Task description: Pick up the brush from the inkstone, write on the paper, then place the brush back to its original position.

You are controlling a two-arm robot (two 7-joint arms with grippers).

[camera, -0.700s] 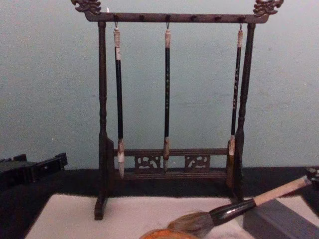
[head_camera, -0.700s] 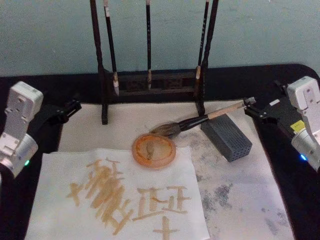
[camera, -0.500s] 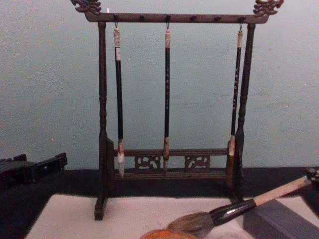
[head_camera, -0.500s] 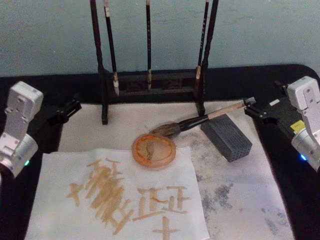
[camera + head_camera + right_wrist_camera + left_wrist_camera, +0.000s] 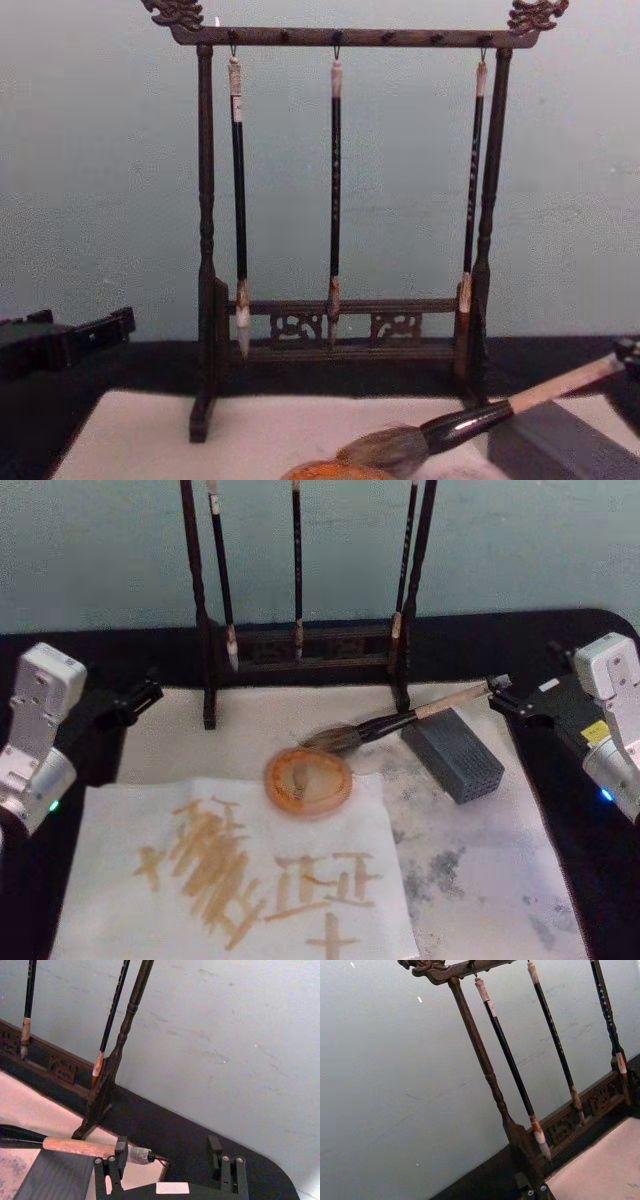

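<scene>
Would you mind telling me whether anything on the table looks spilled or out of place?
Grey blotches stain the pale mat right of the paper, like spilled ink. The brush lies propped on the grey block, its handle end between the right gripper's open jaws. The left gripper sits parked beside the mat.

Count: one brush (image 5: 400, 719), three thin hanging brushes (image 5: 336, 190), one rack (image 5: 205, 200). One orange dish (image 5: 308, 780), one grey block (image 5: 455, 755), one paper sheet (image 5: 110, 830).
</scene>
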